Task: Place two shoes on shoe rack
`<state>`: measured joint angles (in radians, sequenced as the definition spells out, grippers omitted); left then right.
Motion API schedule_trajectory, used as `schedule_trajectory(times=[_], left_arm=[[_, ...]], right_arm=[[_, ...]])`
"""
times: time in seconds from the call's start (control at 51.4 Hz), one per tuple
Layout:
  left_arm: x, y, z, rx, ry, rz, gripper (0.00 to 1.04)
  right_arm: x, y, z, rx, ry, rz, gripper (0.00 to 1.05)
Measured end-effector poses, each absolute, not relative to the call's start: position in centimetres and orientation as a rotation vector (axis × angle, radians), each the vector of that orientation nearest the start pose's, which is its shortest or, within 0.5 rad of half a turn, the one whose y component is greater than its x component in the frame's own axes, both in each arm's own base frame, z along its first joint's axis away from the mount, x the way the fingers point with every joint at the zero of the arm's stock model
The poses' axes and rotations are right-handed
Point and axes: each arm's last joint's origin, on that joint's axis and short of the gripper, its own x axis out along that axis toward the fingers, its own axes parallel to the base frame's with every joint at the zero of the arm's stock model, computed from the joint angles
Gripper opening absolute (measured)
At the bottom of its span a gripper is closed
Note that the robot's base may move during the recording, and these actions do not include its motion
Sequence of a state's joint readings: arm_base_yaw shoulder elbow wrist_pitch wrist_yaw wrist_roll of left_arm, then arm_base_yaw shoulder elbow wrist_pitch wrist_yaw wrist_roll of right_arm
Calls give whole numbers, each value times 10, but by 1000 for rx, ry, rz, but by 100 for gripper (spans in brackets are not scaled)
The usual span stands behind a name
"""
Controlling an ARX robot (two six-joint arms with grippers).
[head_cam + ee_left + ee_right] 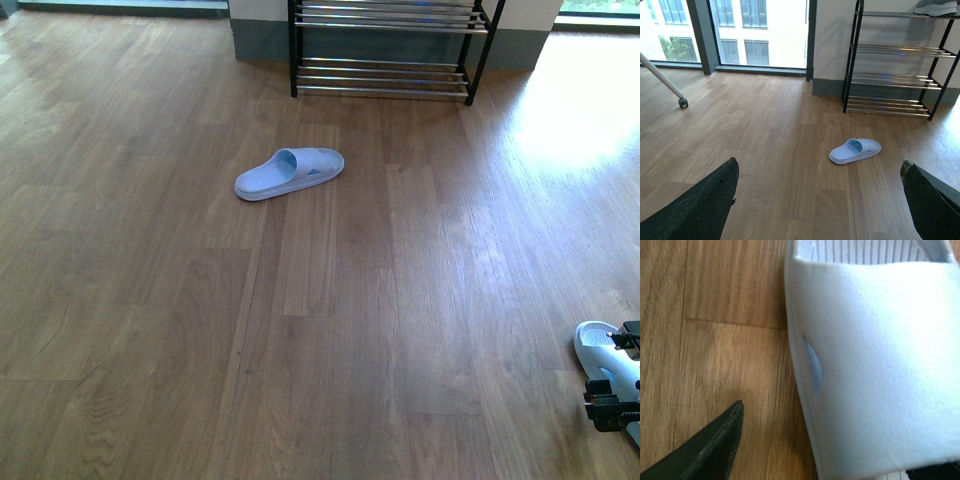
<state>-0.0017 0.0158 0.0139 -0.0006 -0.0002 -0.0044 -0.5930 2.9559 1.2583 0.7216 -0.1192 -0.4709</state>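
Shoes number two in the front view, both pale blue slides: the far slide lies on the floor well short of the shoe rack, and the near slide sits at the right gripper, so the first pick-up seems in hand. The left wrist view shows one rack carrying one grey shoe on top, and the left gripper spread wide and empty. The right wrist view shows the jaws parted around the near slide, one finger clear of its side, so closing and lifting should come next.
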Motion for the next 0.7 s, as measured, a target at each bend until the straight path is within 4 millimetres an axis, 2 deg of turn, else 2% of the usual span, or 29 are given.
schedule_trajectory(times=[0.273, 0.428, 0.487, 0.623, 0.701], left_arm=[[98, 0, 167, -4, 2, -2, 95], [98, 0, 167, -4, 2, -2, 95], [98, 0, 167, -4, 2, -2, 95], [98, 0, 167, -4, 2, -2, 95], [98, 0, 167, -4, 2, -2, 95]], right_arm=[[309, -199, -177, -28, 915, -281, 25], [307, -198, -169, -14, 899, -290, 6], [308, -200, -162, -17, 884, -292, 1], [311, -205, -138, -26, 835, -298, 2], [314, -209, -116, -61, 795, -289, 2]])
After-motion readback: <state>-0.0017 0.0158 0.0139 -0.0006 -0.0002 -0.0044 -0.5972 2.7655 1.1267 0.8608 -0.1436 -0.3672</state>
